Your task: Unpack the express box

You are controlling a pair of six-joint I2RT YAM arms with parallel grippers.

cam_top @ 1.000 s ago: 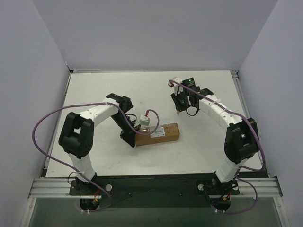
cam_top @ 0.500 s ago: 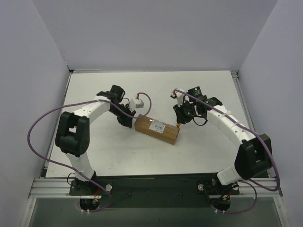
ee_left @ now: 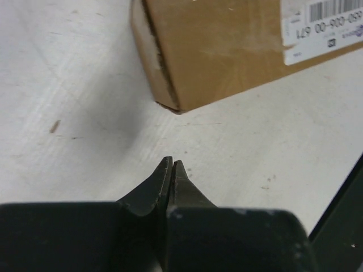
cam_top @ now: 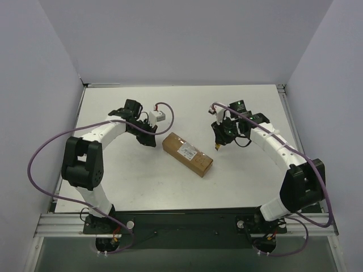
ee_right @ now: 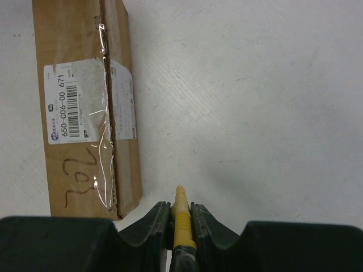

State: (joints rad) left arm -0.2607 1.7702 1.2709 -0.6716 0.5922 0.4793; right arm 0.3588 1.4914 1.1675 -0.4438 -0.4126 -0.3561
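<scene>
The express box [cam_top: 188, 154] lies flat on the desk [cam_top: 125, 181] between the two arms, label side up. Its long axis runs diagonally from far-left to near-right. The left hand [ee_left: 172, 170] has its fingers pressed together on nothing and points at the box's far-left corner, just short of it. The right hand [ee_right: 180, 211] pinches a yellow utility knife [ee_right: 180, 203], tip forward. From this hand the box sits ahead and to the left, its length roughly parallel to the blade and its tape seam [ee_right: 108, 113] running along that length. Both hands are near, but the blade must shift left to meet the seam.
</scene>
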